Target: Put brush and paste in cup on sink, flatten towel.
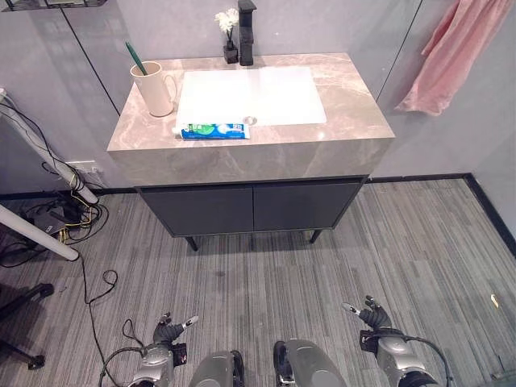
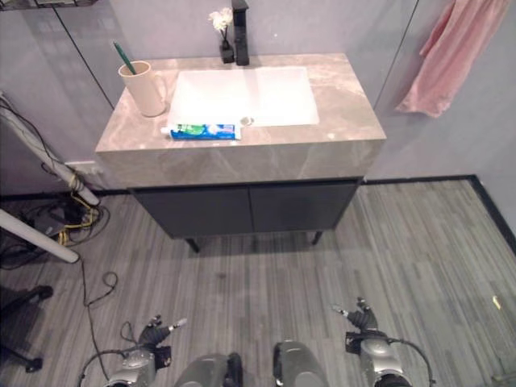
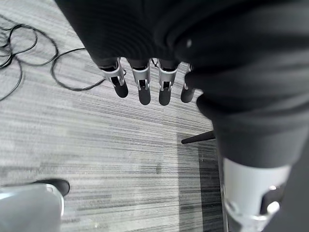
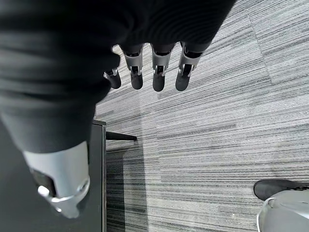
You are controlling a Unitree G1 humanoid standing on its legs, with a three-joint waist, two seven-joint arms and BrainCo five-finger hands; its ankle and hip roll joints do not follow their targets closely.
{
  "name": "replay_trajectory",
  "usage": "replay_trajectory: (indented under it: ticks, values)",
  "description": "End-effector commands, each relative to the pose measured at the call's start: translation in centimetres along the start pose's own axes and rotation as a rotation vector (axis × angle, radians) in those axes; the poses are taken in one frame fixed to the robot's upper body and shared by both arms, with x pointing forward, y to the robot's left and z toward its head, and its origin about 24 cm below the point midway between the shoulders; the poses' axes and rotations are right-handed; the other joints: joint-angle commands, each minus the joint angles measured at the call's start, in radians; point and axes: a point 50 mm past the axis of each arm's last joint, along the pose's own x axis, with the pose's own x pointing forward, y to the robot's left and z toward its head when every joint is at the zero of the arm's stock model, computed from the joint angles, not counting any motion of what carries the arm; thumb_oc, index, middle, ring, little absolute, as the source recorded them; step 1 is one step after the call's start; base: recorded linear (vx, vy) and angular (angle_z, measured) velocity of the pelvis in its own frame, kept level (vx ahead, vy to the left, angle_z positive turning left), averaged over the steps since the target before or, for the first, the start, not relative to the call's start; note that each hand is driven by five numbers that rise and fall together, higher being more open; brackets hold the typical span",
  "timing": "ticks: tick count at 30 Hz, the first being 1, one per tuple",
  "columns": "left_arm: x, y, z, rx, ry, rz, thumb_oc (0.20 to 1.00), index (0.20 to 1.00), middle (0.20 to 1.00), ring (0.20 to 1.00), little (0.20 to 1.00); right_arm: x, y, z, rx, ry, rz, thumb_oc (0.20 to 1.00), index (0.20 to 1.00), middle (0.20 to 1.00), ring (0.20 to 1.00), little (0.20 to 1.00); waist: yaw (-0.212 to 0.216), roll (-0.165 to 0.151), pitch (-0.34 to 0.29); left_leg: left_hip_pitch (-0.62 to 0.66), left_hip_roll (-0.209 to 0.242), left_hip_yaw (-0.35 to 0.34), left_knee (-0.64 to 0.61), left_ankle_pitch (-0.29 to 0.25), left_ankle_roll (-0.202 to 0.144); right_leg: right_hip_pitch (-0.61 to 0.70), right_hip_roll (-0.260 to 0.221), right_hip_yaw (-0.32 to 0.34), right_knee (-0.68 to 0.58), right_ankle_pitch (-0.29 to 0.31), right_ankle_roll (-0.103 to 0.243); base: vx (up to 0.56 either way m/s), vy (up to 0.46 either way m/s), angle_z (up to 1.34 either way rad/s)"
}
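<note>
A beige cup (image 1: 155, 89) stands at the left of the marble sink counter (image 1: 339, 149), with a green toothbrush (image 1: 134, 58) upright in it. A blue and green toothpaste tube (image 1: 213, 131) lies flat on the counter's front edge, by the white basin (image 1: 266, 97). A pink towel (image 1: 455, 52) hangs bunched on the wall at the right. My left hand (image 1: 164, 343) and right hand (image 1: 372, 322) hang low over the floor, far from the counter. Both are open and hold nothing, fingers (image 3: 145, 87) relaxed.
A black tap (image 1: 247, 32) and a small vase of white flowers (image 1: 229, 36) stand behind the basin. Dark cabinet doors (image 1: 250, 208) sit under the counter on thin legs. White poles (image 1: 40, 234) and tangled cables (image 1: 64, 214) lie at the left on the grey floor.
</note>
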Motion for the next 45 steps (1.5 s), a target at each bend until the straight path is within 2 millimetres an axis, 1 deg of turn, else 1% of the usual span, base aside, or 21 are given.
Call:
replay_trajectory:
  ticks: [1, 5, 9, 12, 15, 18, 22, 27, 29, 30, 31, 32, 33, 34, 35, 37, 38, 40, 42, 43, 45]
  values:
    - [0.0, 0.8, 0.6, -0.020, -0.050, 0.033, 1.000, 1.000, 1.000, 1.000, 1.000, 0.0, 0.4, 1.5, 0.007, -0.091, 0.017, 1.000, 1.000, 1.000, 1.000, 1.000, 0.003, -0.009, -0.024, 0.013, 0.044, 0.035, 0.021, -0.007, -0.017, 0.061, -0.083, -0.022, -0.066, 0.069, 0.109, 0.00, 0.000, 0.00]
    - [-0.1, 0.4, 0.4, 0.008, -0.052, 0.015, 1.000, 1.000, 1.000, 1.000, 1.000, -0.1, 0.7, 0.8, 0.015, -0.069, 0.020, 1.000, 1.000, 1.000, 1.000, 1.000, 0.002, -0.009, -0.027, 0.019, 0.040, 0.039, -0.001, 0.002, -0.016, 0.067, -0.082, -0.018, -0.097, 0.086, 0.112, 0.01, 0.015, -0.01]
    - [-0.2, 0.6, -0.4, 0.032, -0.024, 0.017, 1.000, 1.000, 1.000, 1.000, 1.000, -0.1, 0.8, 0.1, -0.004, -0.037, 0.017, 1.000, 1.000, 1.000, 1.000, 1.000, 0.005, -0.004, -0.036, 0.049, 0.026, 0.056, -0.092, 0.042, -0.010, 0.086, -0.081, 0.006, -0.186, 0.139, 0.127, 0.01, 0.074, -0.06]
    - [-0.3, 0.7, -0.9, 0.030, -0.005, 0.025, 1.000, 1.000, 1.000, 1.000, 1.000, -0.1, 0.8, -0.2, 0.026, -0.017, 0.010, 1.000, 1.000, 1.000, 1.000, 1.000, 0.012, 0.004, -0.046, 0.082, 0.008, 0.067, -0.171, 0.075, -0.005, 0.108, -0.084, 0.021, -0.248, 0.174, 0.138, 0.01, 0.095, -0.17]
    - [-0.3, 0.9, -1.0, 0.031, -0.007, 0.025, 1.000, 1.000, 1.000, 1.000, 1.000, -0.1, 1.1, -0.2, 0.059, -0.014, 0.013, 1.000, 1.000, 1.000, 1.000, 1.000, 0.017, 0.008, -0.050, 0.097, -0.003, 0.069, -0.202, 0.088, 0.000, 0.118, -0.087, 0.027, -0.268, 0.180, 0.143, 0.00, 0.069, -0.14]
    - [-0.1, 1.0, -0.3, 0.036, -0.028, 0.028, 1.000, 1.000, 1.000, 1.000, 1.000, 0.0, 1.5, 0.1, 0.055, -0.020, 0.026, 1.000, 1.000, 1.000, 1.000, 1.000, 0.020, 0.006, -0.048, 0.096, -0.013, 0.065, -0.191, 0.080, 0.006, 0.120, -0.091, 0.025, -0.255, 0.167, 0.142, -0.01, 0.063, -0.03]
    - [-0.1, 1.0, 0.0, 0.054, -0.039, 0.027, 1.000, 1.000, 1.000, 1.000, 1.000, -0.1, 2.0, 0.0, 0.047, -0.020, 0.044, 1.000, 1.000, 1.000, 1.000, 1.000, 0.020, 0.001, -0.045, 0.092, -0.019, 0.061, -0.170, 0.066, 0.010, 0.119, -0.099, 0.022, -0.236, 0.157, 0.142, 0.00, 0.008, 0.01]
    - [-0.1, 0.9, -0.6, 0.085, -0.020, 0.014, 1.000, 1.000, 1.000, 1.000, 1.000, -0.1, 2.0, -0.3, 0.006, -0.005, 0.057, 1.000, 1.000, 1.000, 1.000, 1.000, 0.021, -0.002, -0.057, 0.101, -0.023, 0.064, -0.165, 0.055, 0.015, 0.124, -0.104, 0.029, -0.243, 0.160, 0.145, 0.01, 0.023, 0.00]
    - [-0.1, 0.8, -0.6, 0.155, -0.019, 0.014, 1.000, 1.000, 1.000, 1.000, 1.000, 0.0, 1.8, -0.3, 0.016, -0.001, 0.043, 1.000, 1.000, 1.000, 1.000, 1.000, 0.019, 0.001, -0.058, 0.108, -0.026, 0.066, -0.177, 0.056, 0.021, 0.122, -0.107, 0.040, -0.247, 0.171, 0.152, 0.01, 0.072, 0.00]
    - [-0.1, 0.8, -0.7, 0.157, -0.017, 0.016, 1.000, 1.000, 1.000, 1.000, 1.000, 0.0, 1.8, -0.2, 0.031, -0.003, 0.036, 1.000, 1.000, 1.000, 1.000, 1.000, 0.019, 0.003, -0.057, 0.113, -0.028, 0.068, -0.186, 0.058, 0.024, 0.114, -0.108, 0.043, -0.238, 0.179, 0.157, 0.00, 0.085, -0.03]
    - [-0.2, 0.8, -0.8, 0.147, -0.009, 0.019, 1.000, 1.000, 1.000, 1.000, 1.000, 0.0, 1.8, -0.2, 0.062, -0.004, 0.028, 1.000, 1.000, 1.000, 1.000, 1.000, 0.021, 0.006, -0.055, 0.119, -0.033, 0.069, -0.200, 0.062, 0.032, 0.095, -0.113, 0.051, -0.204, 0.202, 0.171, -0.01, 0.098, -0.04]
    - [-0.2, 0.7, -0.8, 0.144, -0.010, 0.020, 1.000, 1.000, 1.000, 1.000, 1.000, 0.0, 1.7, -0.2, 0.077, -0.001, 0.021, 1.000, 1.000, 1.000, 1.000, 1.000, 0.021, 0.008, -0.048, 0.125, -0.037, 0.073, -0.207, 0.064, 0.039, 0.069, -0.120, 0.059, -0.151, 0.244, 0.185, -0.03, 0.118, -0.08]
    - [-0.2, 0.7, -0.8, 0.146, -0.013, 0.018, 1.000, 1.000, 1.000, 1.000, 1.000, 0.0, 1.7, -0.1, 0.086, -0.004, 0.016, 1.000, 1.000, 1.000, 1.000, 1.000, 0.021, 0.009, -0.036, 0.134, -0.042, 0.075, -0.216, 0.065, 0.047, 0.042, -0.126, 0.066, -0.092, 0.299, 0.198, -0.04, 0.116, -0.21]
    - [-0.2, 0.7, -0.7, 0.145, -0.017, 0.015, 1.000, 1.000, 1.000, 1.000, 1.000, 0.0, 1.6, 0.0, 0.091, -0.011, 0.015, 1.000, 1.000, 1.000, 1.000, 1.000, 0.020, 0.010, -0.023, 0.143, -0.046, 0.077, -0.220, 0.066, 0.053, 0.024, -0.130, 0.070, -0.048, 0.335, 0.198, -0.04, 0.134, -0.29]
    - [-0.1, 0.6, -0.3, 0.148, -0.027, 0.012, 1.000, 1.000, 1.000, 1.000, 1.000, 0.1, 1.6, 0.4, 0.095, -0.025, 0.014, 1.000, 1.000, 1.000, 1.000, 1.000, 0.017, 0.015, -0.003, 0.153, -0.046, 0.077, -0.222, 0.068, 0.060, -0.005, -0.128, 0.068, 0.019, 0.348, 0.191, -0.02, 0.128, -0.24]
    - [0.0, 0.5, 0.2, 0.152, -0.046, 0.002, 1.000, 1.000, 1.000, 1.000, 1.000, 0.0, 1.4, 0.5, 0.119, -0.037, 0.007, 1.000, 1.000, 1.000, 1.000, 1.000, 0.014, 0.024, 0.016, 0.168, -0.050, 0.073, -0.225, 0.060, 0.065, -0.040, -0.136, 0.048, 0.066, 0.332, 0.179, 0.05, 0.106, -0.11]
    - [0.0, 0.6, 0.2, 0.154, -0.044, 0.004, 1.000, 1.000, 1.000, 1.000, 1.000, 0.0, 1.3, 0.4, 0.161, -0.031, -0.001, 1.000, 1.000, 1.000, 1.000, 1.000, 0.007, 0.024, 0.018, 0.180, -0.059, 0.070, -0.230, 0.054, 0.066, -0.059, -0.133, 0.041, 0.053, 0.331, 0.176, 0.12, 0.069, -0.15]
    - [0.0, 0.7, 0.3, 0.157, -0.043, 0.013, 1.000, 1.000, 1.000, 1.000, 1.000, 0.0, 1.2, 0.7, 0.190, -0.040, -0.001, 1.000, 1.000, 1.000, 1.000, 1.000, -0.007, 0.019, 0.025, 0.198, -0.075, 0.061, -0.245, 0.043, 0.064, -0.089, -0.128, 0.032, -0.022, 0.329, 0.175, 0.15, 0.024, -0.21]
    - [0.2, 0.8, 0.6, 0.139, -0.044, 0.024, 1.000, 1.000, 1.000, 1.000, 1.000, 0.1, 1.0, 1.5, 0.212, -0.072, -0.003, 1.000, 1.000, 1.000, 1.000, 1.000, -0.021, 0.009, 0.033, 0.214, -0.090, 0.053, -0.253, 0.025, 0.055, -0.118, -0.140, 0.014, -0.174, 0.353, 0.182, 0.19, -0.040, -0.17]
    - [0.3, 0.9, 0.8, 0.129, -0.047, 0.028, 1.000, 1.000, 1.000, 1.000, 1.000, 0.1, 1.1, 2.0, 0.218, -0.087, 0.001, 1.000, 1.000, 1.000, 1.000, 1.000, -0.030, 0.003, 0.038, 0.223, -0.098, 0.047, -0.254, 0.015, 0.049, -0.134, -0.143, 0.010, -0.254, 0.375, 0.190, 0.22, -0.057, -0.08]
    - [0.2, 0.8, 0.8, 0.127, -0.048, 0.027, 1.000, 1.000, 1.000, 1.000, 1.000, 0.1, 1.1, 2.4, 0.220, -0.108, 0.009, 1.000, 1.000, 1.000, 1.000, 1.000, -0.037, -0.002, 0.040, 0.239, -0.101, 0.044, -0.264, 0.007, 0.038, -0.133, -0.148, -0.009, -0.340, 0.402, 0.204, 0.24, -0.058, 0.03]
